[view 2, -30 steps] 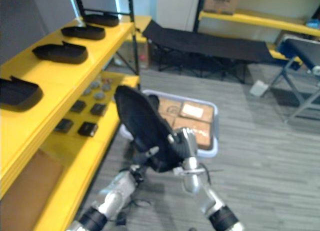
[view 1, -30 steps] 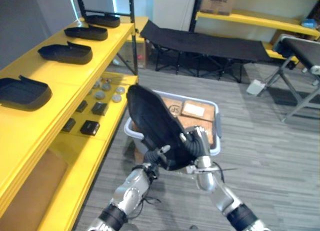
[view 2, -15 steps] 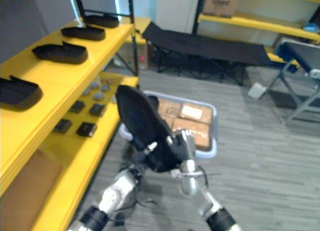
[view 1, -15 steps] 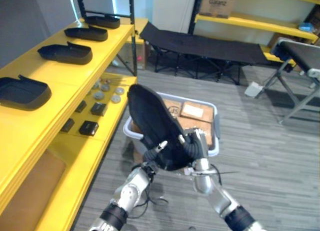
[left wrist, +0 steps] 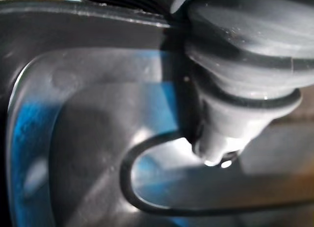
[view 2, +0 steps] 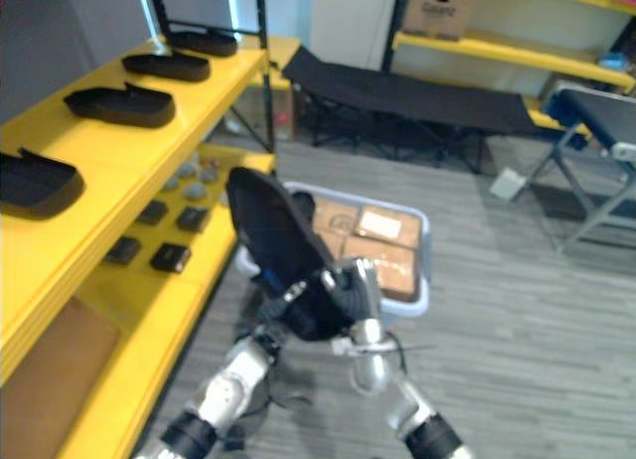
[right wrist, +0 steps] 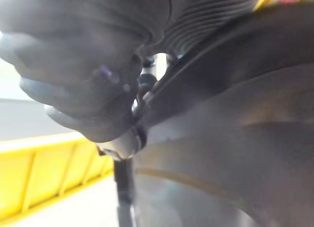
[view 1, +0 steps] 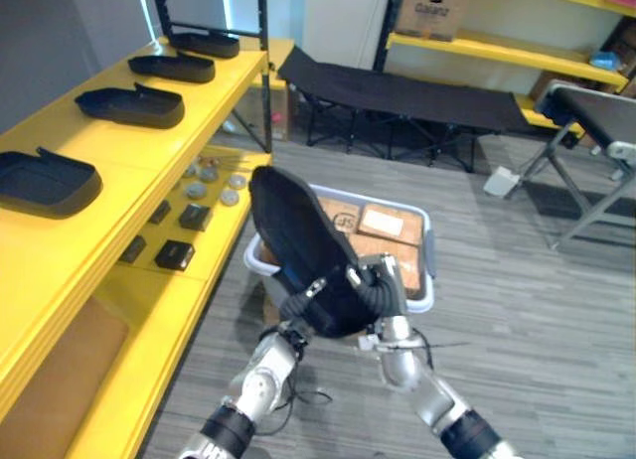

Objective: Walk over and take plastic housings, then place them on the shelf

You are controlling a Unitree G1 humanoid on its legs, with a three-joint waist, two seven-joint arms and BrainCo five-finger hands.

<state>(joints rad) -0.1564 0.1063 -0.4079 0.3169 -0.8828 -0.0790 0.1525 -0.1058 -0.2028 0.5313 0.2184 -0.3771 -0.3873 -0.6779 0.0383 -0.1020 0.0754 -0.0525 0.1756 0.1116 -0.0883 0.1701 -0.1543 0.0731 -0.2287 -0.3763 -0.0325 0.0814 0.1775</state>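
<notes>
A large black plastic housing (view 1: 298,230) stands tilted on end in front of me, above the floor and just before the grey bin. My left hand (view 1: 312,290) holds its lower edge from below, one finger lying over the near face. My right hand (view 1: 382,280) is curled round the lower right edge, its ribbed cover against the shell. Both wrist views show the dark shell (left wrist: 88,138) (right wrist: 235,138) pressed close. Several more black housings (view 1: 45,181) (view 1: 134,103) (view 1: 174,65) lie in a row on the yellow shelf (view 1: 149,151) to my left.
The grey bin (view 1: 429,280) with cardboard boxes sits on a cardboard box right behind the held housing. The lower yellow shelf board carries small dark parts (view 1: 179,252) and round discs. A black folding cot (view 1: 397,81) and another yellow rack stand further back.
My left hand's finger has crept a little higher on the housing's face. The housing stays held between both hands, and the view has shifted slightly.
</notes>
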